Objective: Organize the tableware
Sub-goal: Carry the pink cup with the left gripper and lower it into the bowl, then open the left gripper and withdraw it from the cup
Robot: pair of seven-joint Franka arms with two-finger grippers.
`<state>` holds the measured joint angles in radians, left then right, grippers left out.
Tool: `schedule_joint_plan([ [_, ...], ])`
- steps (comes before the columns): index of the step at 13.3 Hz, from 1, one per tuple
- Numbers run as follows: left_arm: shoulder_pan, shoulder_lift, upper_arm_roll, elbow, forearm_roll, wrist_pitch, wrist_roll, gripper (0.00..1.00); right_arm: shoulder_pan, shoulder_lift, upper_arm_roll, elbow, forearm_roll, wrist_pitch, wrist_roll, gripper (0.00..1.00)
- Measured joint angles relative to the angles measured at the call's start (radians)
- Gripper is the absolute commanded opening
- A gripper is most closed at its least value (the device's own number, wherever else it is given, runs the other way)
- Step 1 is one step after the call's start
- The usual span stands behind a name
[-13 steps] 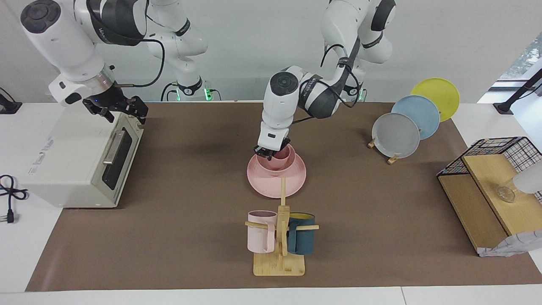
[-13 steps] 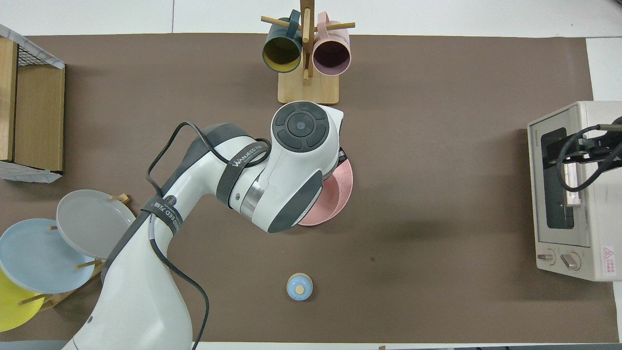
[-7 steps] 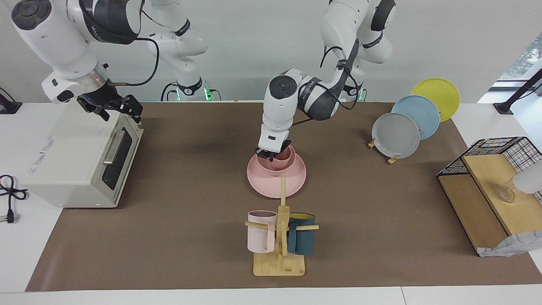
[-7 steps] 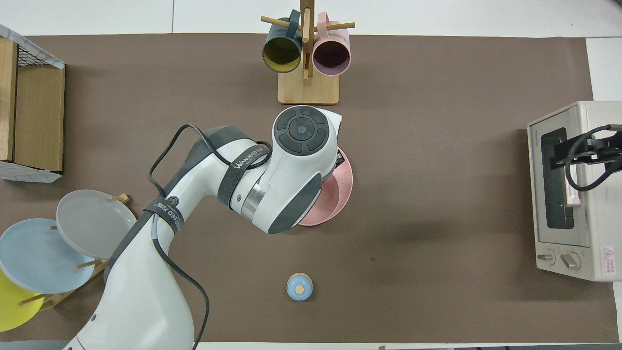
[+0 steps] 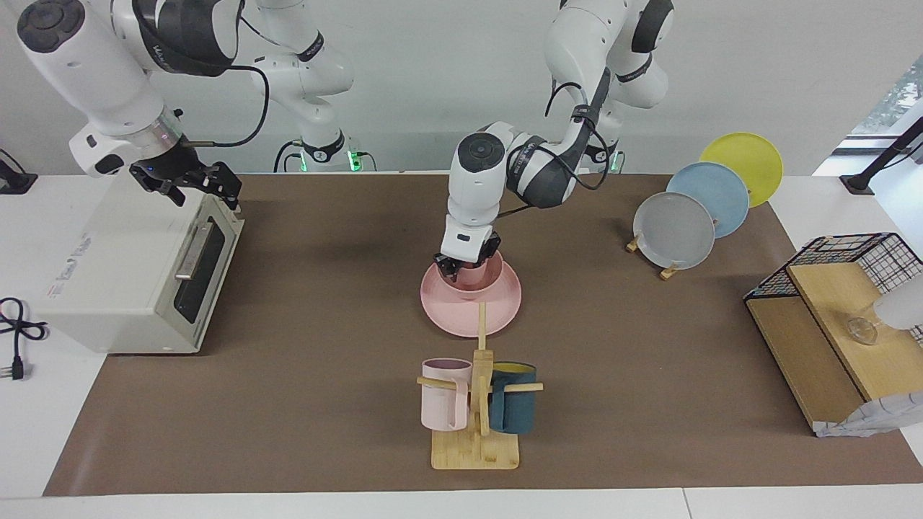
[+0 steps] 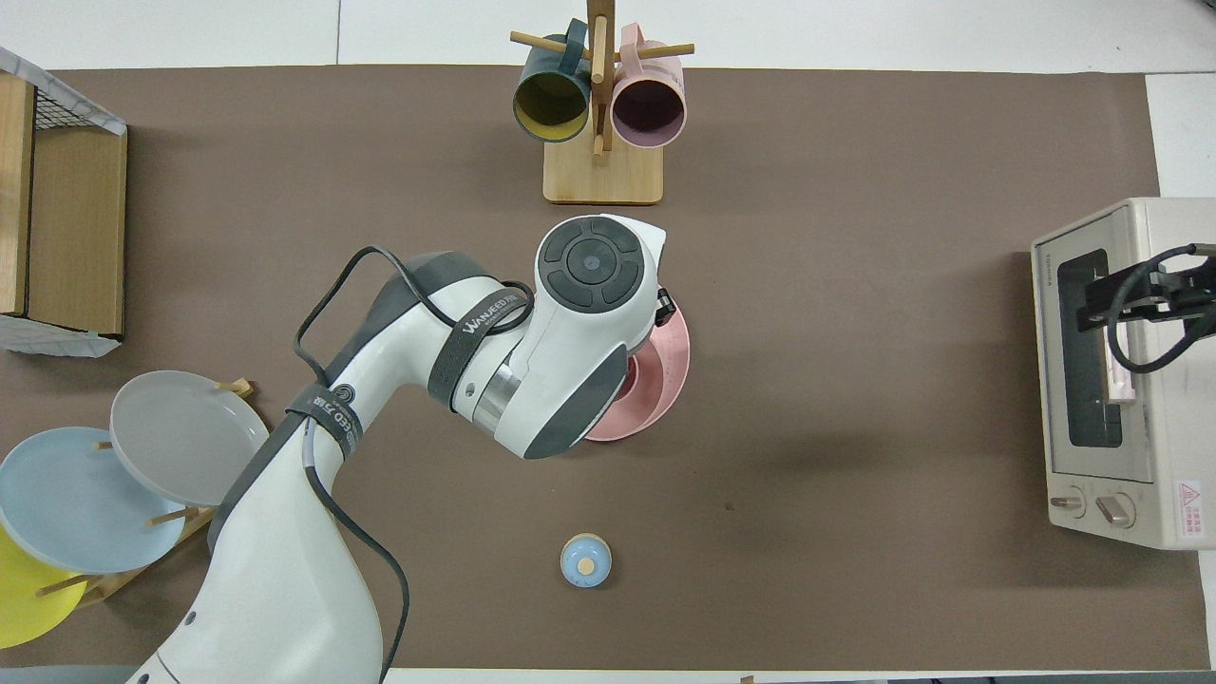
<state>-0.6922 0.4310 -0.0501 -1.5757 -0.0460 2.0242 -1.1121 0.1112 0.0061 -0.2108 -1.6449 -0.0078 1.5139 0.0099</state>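
The pink plate (image 5: 469, 317) lies mid-table with the pink bowl (image 5: 472, 288) on it. The pink cup (image 5: 475, 274) stands upright in the bowl. My left gripper (image 5: 470, 264) reaches straight down over the bowl and is opening to let go of the cup's rim. In the overhead view my left arm covers the cup and the gripper; only part of the plate (image 6: 670, 366) and of the bowl (image 6: 638, 380) shows. My right gripper (image 5: 189, 184) hangs over the toaster oven's top front edge and waits there; it also shows in the overhead view (image 6: 1145, 294).
A mug stand (image 5: 476, 447) with a pale pink mug (image 5: 443, 404) and a teal mug (image 5: 513, 407) stands farther from the robots than the plate. Toaster oven (image 5: 130, 281), plate rack with grey plate (image 5: 674, 231), wooden shelf (image 5: 829, 324), small blue round thing (image 6: 585, 560).
My left gripper has come down a little and the cup has sunk lower into the bowl. My right gripper has shifted slightly over the oven.
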Motion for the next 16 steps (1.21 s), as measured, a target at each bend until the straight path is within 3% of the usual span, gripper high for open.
schedule_joint_plan([
  [3,0.007,-0.036,0.014,0.006,0.002,-0.037,0.034,1.0,-0.002,0.0,0.001,0.0,0.0,0.0,0.0,1.0],
  [7,0.072,-0.147,0.026,0.014,0.002,-0.163,0.108,1.0,-0.003,0.0,0.001,0.001,0.0,0.0,0.0,1.0],
  [13,0.096,-0.164,0.027,0.016,0.002,-0.184,0.15,1.0,-0.012,0.0,-0.014,0.013,0.0,0.0,0.0,1.0],
  [16,0.228,-0.197,0.032,0.072,-0.012,-0.297,0.361,1.0,-0.005,0.0,-0.017,0.022,0.001,0.001,0.0,1.0],
])
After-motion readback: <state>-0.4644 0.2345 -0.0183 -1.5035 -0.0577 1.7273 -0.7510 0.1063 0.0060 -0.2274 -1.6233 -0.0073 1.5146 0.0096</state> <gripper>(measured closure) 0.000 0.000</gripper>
